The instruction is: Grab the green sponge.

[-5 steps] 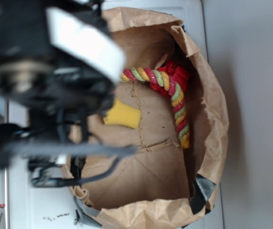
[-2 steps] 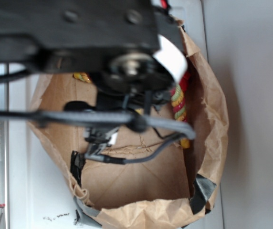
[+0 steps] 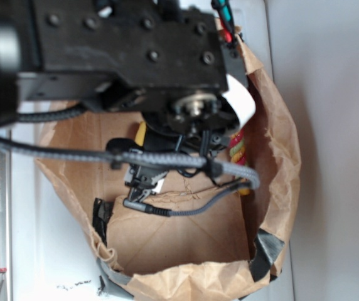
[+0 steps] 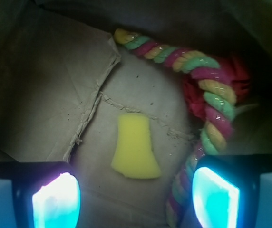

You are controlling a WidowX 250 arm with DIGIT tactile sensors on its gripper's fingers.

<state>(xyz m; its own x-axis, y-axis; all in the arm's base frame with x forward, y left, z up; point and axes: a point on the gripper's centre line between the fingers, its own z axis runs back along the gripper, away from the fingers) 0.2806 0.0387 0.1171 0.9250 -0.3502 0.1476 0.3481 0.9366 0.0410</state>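
A brown paper bag [image 3: 273, 157] with rolled-down walls stands on a white tabletop [image 3: 41, 251], and a pale grey wall [image 3: 336, 125] is behind it on the right of the exterior view. The flat bottom of the bag [image 4: 55, 95] is creased brown paper with some folds and small crumbs.

In the wrist view the green sponge [image 4: 134, 147], which looks yellow here, lies flat on the bottom of the bag, near the middle. It is a wedge with the narrow end far and the wide end near. In the exterior view only a small yellow edge of it [image 3: 140, 133] shows beside the black arm [image 3: 117, 56].

A rope toy [image 4: 207, 90] of red, yellow and green strands curves along the far and right side of the bag, close to the paper wall. It is near the sponge on the right but does not touch it. A red part [image 4: 238, 76] lies behind the rope.

The gripper [image 4: 136, 194] is released: its two lit fingers [image 4: 55, 199] stand well apart at the near edge of the wrist view, one on each side of the sponge, and they hold nothing. To the left of the sponge the bottom is bare paper; to the right the rope leaves little room beside the right finger.
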